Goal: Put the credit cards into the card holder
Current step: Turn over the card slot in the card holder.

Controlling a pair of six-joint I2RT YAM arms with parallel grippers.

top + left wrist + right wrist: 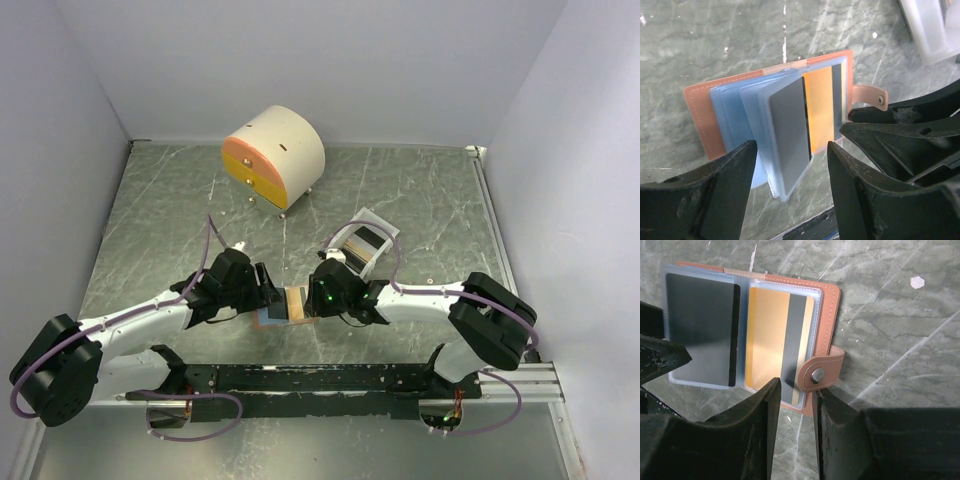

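Observation:
The card holder [291, 305] lies open on the table between both grippers, a salmon cover [700, 120] with clear blue sleeves. One raised sleeve holds a grey card [790, 135]; the flat sleeve beside it holds a gold card [767, 340] with a dark stripe. My left gripper [792, 170] is open, its fingers either side of the raised sleeve's lower corner without touching it. My right gripper [796, 395] has its jaws narrowly apart, tips at the holder's near edge beside the snap strap [817, 372], nothing clamped. More credit cards [362, 243] lie in the tray.
A small white tray [381, 226] sits behind the right gripper. A round cream cabinet [275, 155] with orange-yellow drawers stands at the back. The right gripper's fingers [890, 132] crowd the holder's strap side in the left wrist view. White walls enclose the table.

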